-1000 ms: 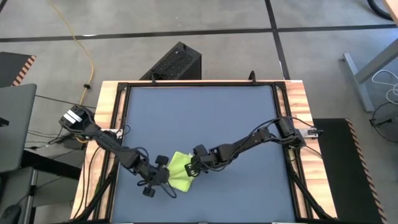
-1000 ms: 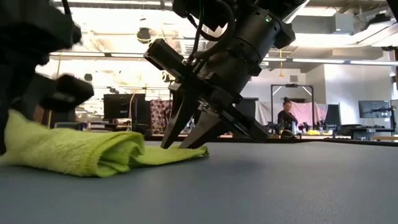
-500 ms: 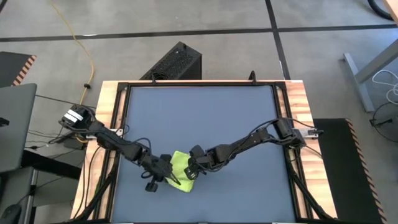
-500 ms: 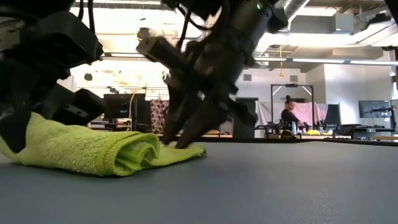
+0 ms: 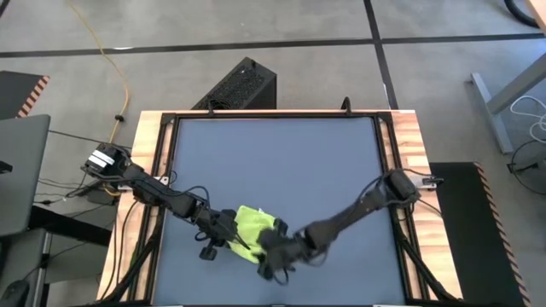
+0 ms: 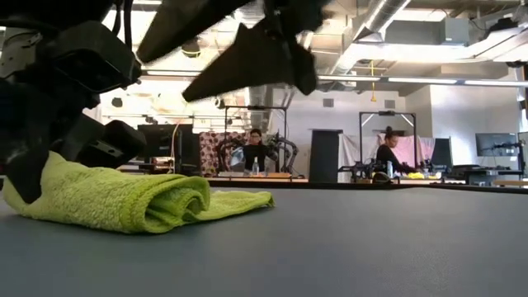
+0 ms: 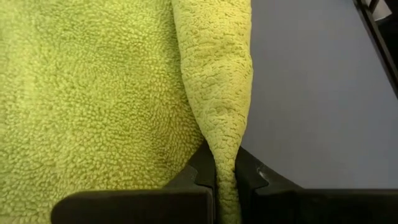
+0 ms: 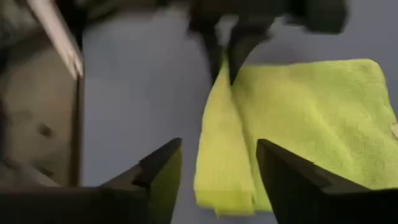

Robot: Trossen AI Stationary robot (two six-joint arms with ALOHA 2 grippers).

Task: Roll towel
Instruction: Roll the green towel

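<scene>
The lime-green towel [image 5: 250,228] lies on the dark blue-grey mat [image 5: 281,162] near the table's near edge. The end toward my left arm is folded over into a thick roll [image 6: 177,200], and a thin flat edge [image 6: 243,200] lies on the mat. My left gripper [image 5: 225,235] is at the towel's left side, shut on a raised fold of it [image 7: 227,149]. My right gripper [image 5: 271,263] is open and empty. It hangs over the towel's near right corner, and it also shows in its wrist view [image 8: 217,177]. My left gripper pinches a raised ridge of the towel [image 7: 227,177] between its two fingers; the cloth there is doubled over. The fingers come low from the table's left side. The rest of the towel lies slack on the mat.
The mat is framed by a black rail and wooden strips [image 5: 153,145]. A black box [image 5: 241,85] stands on the floor beyond the far edge. Bare mat stretches to the far and right sides. People sit in the room behind [image 6: 256,153].
My right gripper has lifted off the towel's flat edge and gone toward the table's near edge, clear of the cloth. My left gripper stays at the towel's rolled end, which has been pushed slightly toward the right.
</scene>
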